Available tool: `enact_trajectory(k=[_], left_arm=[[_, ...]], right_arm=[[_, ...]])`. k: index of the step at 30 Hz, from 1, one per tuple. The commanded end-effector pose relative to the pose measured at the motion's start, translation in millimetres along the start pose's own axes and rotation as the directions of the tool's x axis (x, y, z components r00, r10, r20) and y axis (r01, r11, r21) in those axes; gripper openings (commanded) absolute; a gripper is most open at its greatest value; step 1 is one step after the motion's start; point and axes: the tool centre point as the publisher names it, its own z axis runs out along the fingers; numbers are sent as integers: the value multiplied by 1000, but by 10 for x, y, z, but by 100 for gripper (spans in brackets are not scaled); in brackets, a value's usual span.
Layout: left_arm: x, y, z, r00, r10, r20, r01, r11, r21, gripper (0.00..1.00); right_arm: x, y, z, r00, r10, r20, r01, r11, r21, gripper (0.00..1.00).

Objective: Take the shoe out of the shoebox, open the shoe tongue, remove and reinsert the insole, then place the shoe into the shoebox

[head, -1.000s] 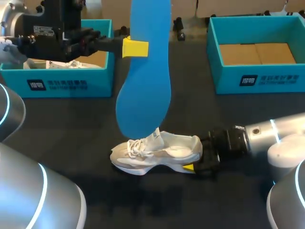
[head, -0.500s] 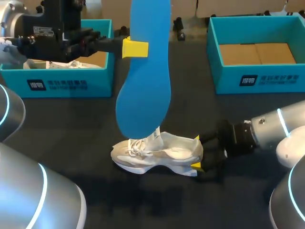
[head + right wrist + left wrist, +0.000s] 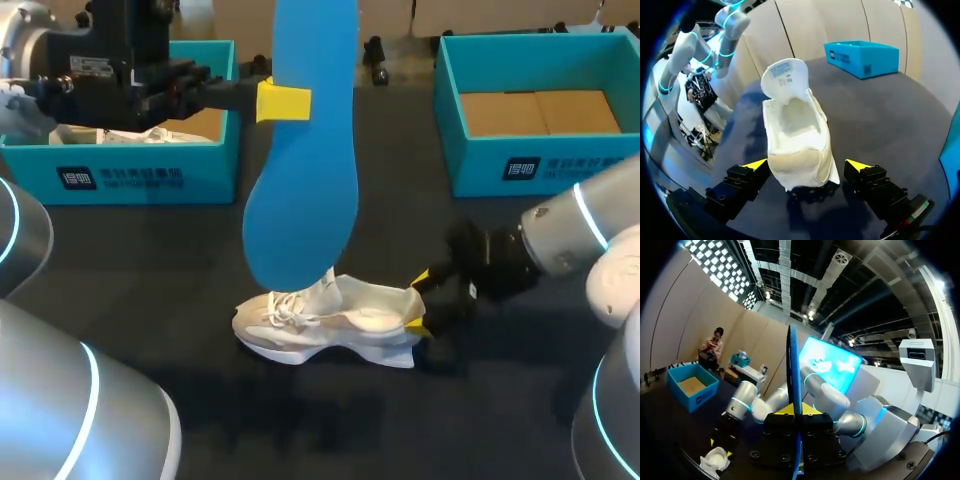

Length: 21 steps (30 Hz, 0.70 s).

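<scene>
My left gripper (image 3: 288,103) is high above the table's middle, shut on a long blue insole (image 3: 305,170) that hangs toe-down over the shoe. From the left wrist the insole (image 3: 793,370) is seen edge-on, pinched in the gripper (image 3: 794,411). The white shoe (image 3: 325,318) lies on the dark table with its tongue raised and its opening empty. My right gripper (image 3: 417,302) stands open, one finger on each side of the heel. In the right wrist view the shoe (image 3: 797,132) points away from the gripper (image 3: 807,166), with small gaps at both tips.
A teal shoebox (image 3: 125,170) stands at the back left, behind my left arm. Another teal shoebox (image 3: 540,160) with a cardboard floor stands at the back right. Bare dark tabletop (image 3: 300,420) surrounds the shoe.
My right gripper has risen from low beside the heel and shifted slightly toward the back, now straddling the heel. The left arm and insole have not moved.
</scene>
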Motion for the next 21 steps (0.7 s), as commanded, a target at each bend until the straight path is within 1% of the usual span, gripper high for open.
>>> enact_trajectory(k=[1, 9, 10, 12, 14, 19, 21], left_arm=[[-6, -7, 9, 1000, 0, -2, 0, 1000, -1, 0], [-6, -7, 9, 1000, 0, -2, 0, 1000, -1, 0], [-6, -7, 9, 1000, 0, -2, 0, 1000, -1, 0], [-6, -7, 9, 1000, 0, -2, 0, 1000, -1, 0], [-6, -7, 9, 1000, 0, -2, 0, 1000, -1, 0], [-6, -7, 9, 1000, 0, -2, 0, 1000, -1, 0], [-6, -7, 9, 1000, 0, -2, 0, 1000, -1, 0]], right_arm=[[76, 147, -62, 1000, -6, 30, -4, 943, 332, 100], [130, 261, -98, 999, 22, 39, -38, 878, 478, 100], [136, 274, -100, 999, 36, 40, -51, 861, 506, 100], [143, 283, -104, 998, 52, 36, -63, 843, 535, 100], [147, 288, -100, 996, 78, 37, -85, 814, 574, 100], [174, 314, -69, 996, 74, 54, -91, 774, 627, 100], [183, 321, -39, 996, 61, 60, -85, 765, 638, 100]])
